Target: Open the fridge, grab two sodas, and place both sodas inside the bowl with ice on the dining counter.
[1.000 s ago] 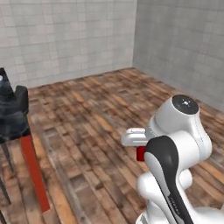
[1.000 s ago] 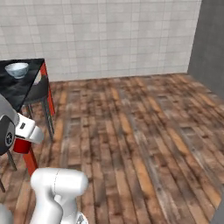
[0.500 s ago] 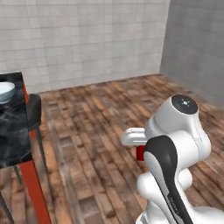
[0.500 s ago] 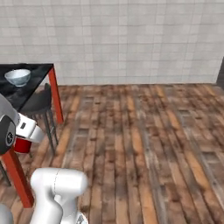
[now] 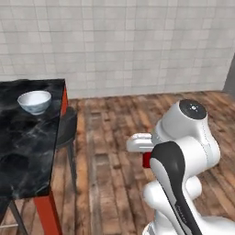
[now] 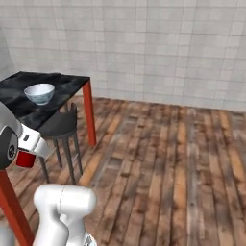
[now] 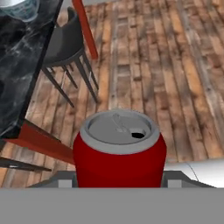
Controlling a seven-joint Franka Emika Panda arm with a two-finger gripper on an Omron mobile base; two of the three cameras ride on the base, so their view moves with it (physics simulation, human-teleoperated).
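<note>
On dining counter (image 5: 27, 151), one bowl (image 5: 34, 101), gripper (image 7: 119, 186) grasping one red can (image 7: 119, 153), one stool (image 6: 60, 125)

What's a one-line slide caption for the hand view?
Gripper carrying the red soda can upright above wood floor, with the black marble dining counter and a dark stool nearby.

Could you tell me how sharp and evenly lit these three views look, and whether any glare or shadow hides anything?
Left base view: flat, even light, slightly soft; the bowl reads clearly on the dining counter. Right base view: similar softness, no glare, faint shading under the stool. Hand view: the red can in the tool is sharp, its lid showing a mild sheen; nothing is hidden by shadow.
</note>
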